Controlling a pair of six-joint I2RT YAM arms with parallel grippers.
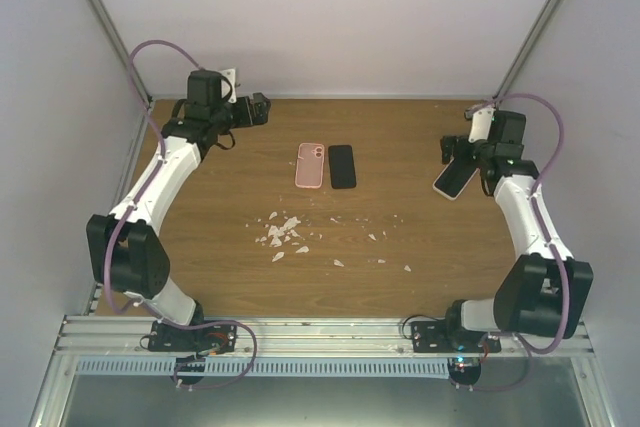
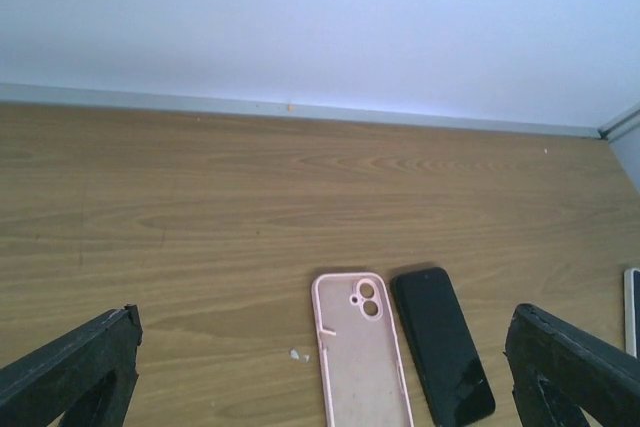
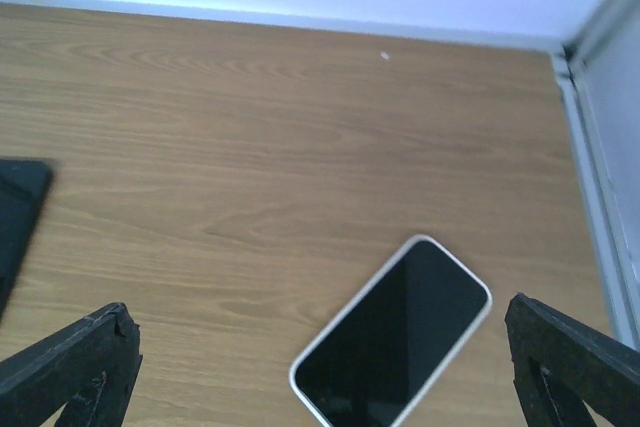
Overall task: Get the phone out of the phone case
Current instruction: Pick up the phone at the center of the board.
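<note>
**Q:** What is shown on the wooden desk [image 1: 230, 267], which is enclosed by pale walls [image 1: 330, 17]?

**A:** A pink phone case [image 1: 310, 166] is laid flat near the middle. The black phone [image 1: 342, 166] is laid outside it, just beside its right edge and parallel to it.

**Q:** How are the pincers set?

**A:** The left pincer [image 1: 262, 109] is spread wide at the far left, with nothing gripped. The right pincer [image 1: 452, 150] is likewise spread and empty, near a white-rimmed phone [image 1: 455, 180] lying askew. White scraps [image 1: 285, 232] are scattered nearer the bases.

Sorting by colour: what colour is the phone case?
The case is pale pink, clearest in the left wrist view.
</note>
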